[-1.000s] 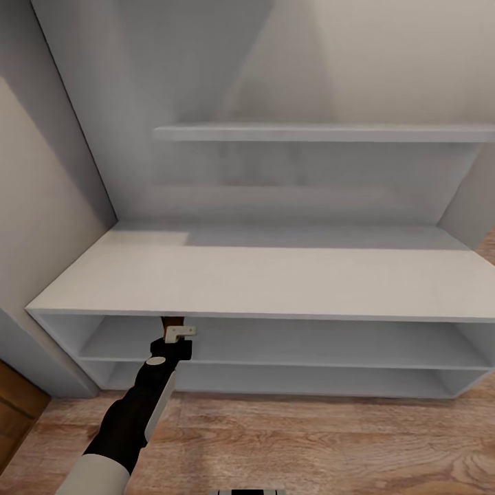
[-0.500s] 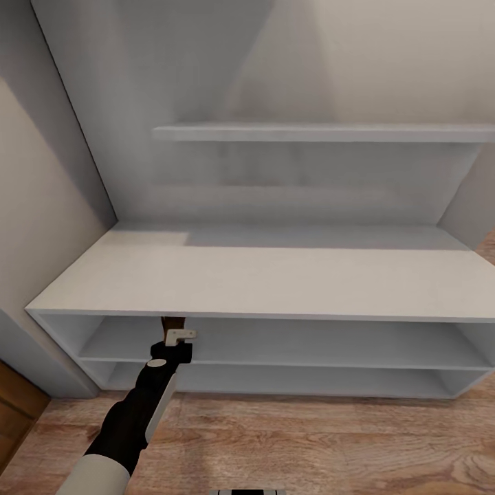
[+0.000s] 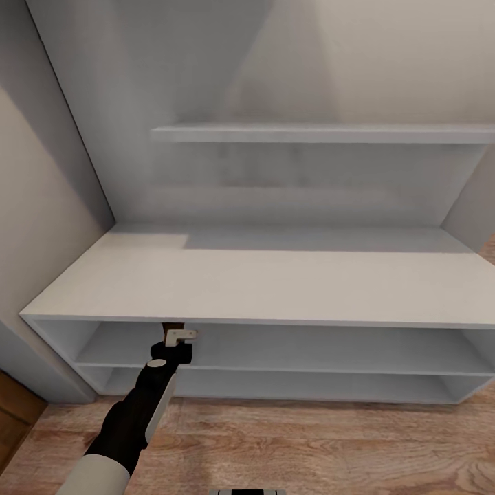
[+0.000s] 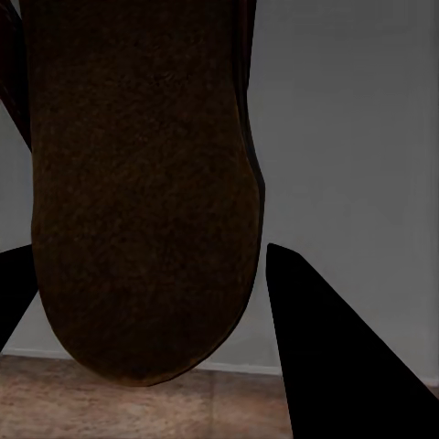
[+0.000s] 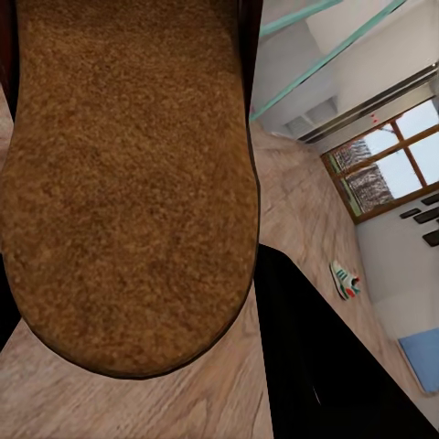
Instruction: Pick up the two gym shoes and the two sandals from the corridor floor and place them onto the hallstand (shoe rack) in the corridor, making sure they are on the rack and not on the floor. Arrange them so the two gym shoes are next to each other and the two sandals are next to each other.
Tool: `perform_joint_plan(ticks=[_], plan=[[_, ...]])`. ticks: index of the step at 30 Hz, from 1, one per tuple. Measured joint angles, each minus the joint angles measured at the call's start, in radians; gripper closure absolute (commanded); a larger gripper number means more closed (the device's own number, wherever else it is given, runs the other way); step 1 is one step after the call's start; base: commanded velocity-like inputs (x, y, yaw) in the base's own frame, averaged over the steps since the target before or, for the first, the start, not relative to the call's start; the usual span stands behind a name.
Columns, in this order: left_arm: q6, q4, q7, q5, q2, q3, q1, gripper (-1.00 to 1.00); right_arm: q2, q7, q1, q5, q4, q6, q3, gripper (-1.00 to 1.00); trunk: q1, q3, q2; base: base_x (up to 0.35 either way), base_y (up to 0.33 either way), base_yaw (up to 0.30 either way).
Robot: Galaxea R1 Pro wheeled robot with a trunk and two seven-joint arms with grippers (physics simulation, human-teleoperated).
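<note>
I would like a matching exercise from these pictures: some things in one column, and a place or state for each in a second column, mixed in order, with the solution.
Things:
1. sandal in the left gripper
2. sandal in the right gripper
3. gym shoe
4. hallstand

Places or states:
A. lies far off on the wood floor, near a window
B. its sole is lit and looks tan brown
C. its flat top is bare
D. held at the opening of the upper shelf tier, its sole dark in shadow

Pairs: 1-D, 2-B, 3-A, 4-C
</note>
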Motion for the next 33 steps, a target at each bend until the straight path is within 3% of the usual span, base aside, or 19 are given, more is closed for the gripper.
perform_joint_plan(ticks=[20,21,33], plan=[[0.001,0.0,0.0,0.0,0.0,0.0,0.0,1.0,0.0,0.0,0.0,0.0,0.0,0.0,0.0,1.0,0.0,0.0,0.0,0.001,0.0,0.0],[0.001,0.0,0.0,0.0,0.0,0.0,0.0,-1.0,0.0,0.0,0.0,0.0,0.0,0.0,0.0,1.0,0.0,0.0,0.0,0.0,0.0,0.0],[0.001,0.0,-0.002,-0.001,0.0,0.0,0.0,-1.0,0.0,0.001,0.0,0.0,0.0,0.0,0.0,1.0,0.0,0.0,0.0,0.0,0.0,0.0]])
